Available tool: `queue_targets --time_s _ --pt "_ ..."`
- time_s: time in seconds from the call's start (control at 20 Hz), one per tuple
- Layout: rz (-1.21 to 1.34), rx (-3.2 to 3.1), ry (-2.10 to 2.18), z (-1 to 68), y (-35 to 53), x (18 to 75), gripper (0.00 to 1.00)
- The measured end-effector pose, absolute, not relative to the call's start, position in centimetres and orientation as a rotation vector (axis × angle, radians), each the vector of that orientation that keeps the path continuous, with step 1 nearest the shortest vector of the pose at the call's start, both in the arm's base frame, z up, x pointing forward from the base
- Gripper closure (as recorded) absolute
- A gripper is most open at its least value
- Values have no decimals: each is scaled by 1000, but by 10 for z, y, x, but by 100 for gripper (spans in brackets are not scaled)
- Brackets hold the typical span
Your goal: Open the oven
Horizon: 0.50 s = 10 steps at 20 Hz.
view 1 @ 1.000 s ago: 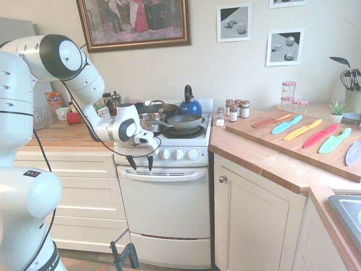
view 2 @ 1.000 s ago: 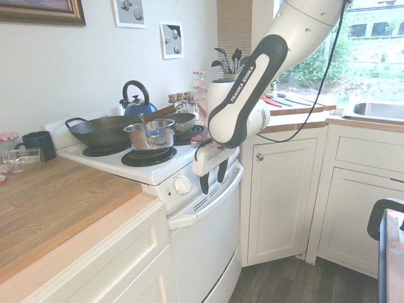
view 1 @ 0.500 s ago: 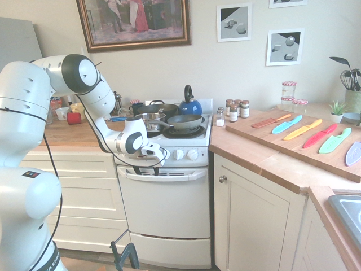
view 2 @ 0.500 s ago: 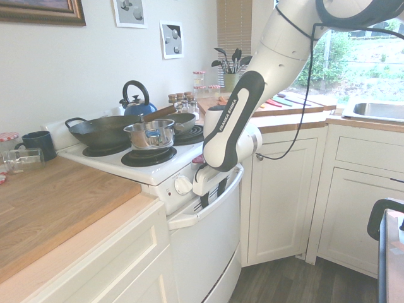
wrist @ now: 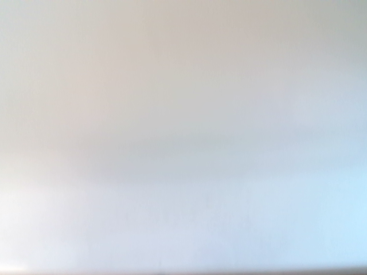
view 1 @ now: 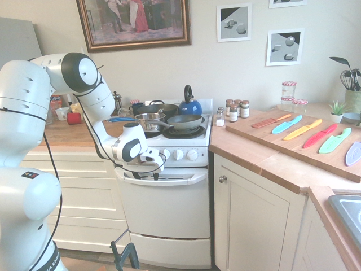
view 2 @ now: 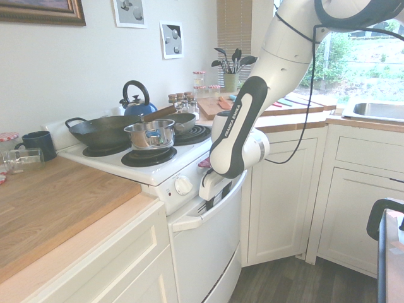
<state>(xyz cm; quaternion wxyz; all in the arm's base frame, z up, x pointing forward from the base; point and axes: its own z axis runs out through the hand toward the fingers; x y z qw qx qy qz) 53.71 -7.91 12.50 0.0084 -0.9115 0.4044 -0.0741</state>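
Reaching down, the gripper (view 1: pixel 145 175) sits at the bar handle (view 1: pixel 169 179) of the oven (view 1: pixel 169 220). Its jaws hook behind the handle. The door looks slightly ajar.

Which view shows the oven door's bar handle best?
The first exterior view: the bar handle runs nearly face-on, with the gripper at its left part. The second exterior view shows it foreshortened, partly behind the arm. The wrist view is a white blur.

Oven (view 1: pixel 169 203): small white freestanding cooker set between cream units. Door (view 2: pixel 205 252) stands slightly ajar at its top edge, the bar handle (view 1: pixel 180 179) tipped outward. White knobs (view 1: pixel 178 154) line the front panel; black hob at 12 o'clock.
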Motion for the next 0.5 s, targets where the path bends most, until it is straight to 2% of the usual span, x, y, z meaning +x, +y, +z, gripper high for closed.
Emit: queue_targets --time_s 0.15,0.25,0.5 --pt "-113 -2892 1252 96 -83 484 0" --pt "-117 -2895 1244 99 -83 472 0" --pt "-237 -2871 1152 177 -57 485 0"
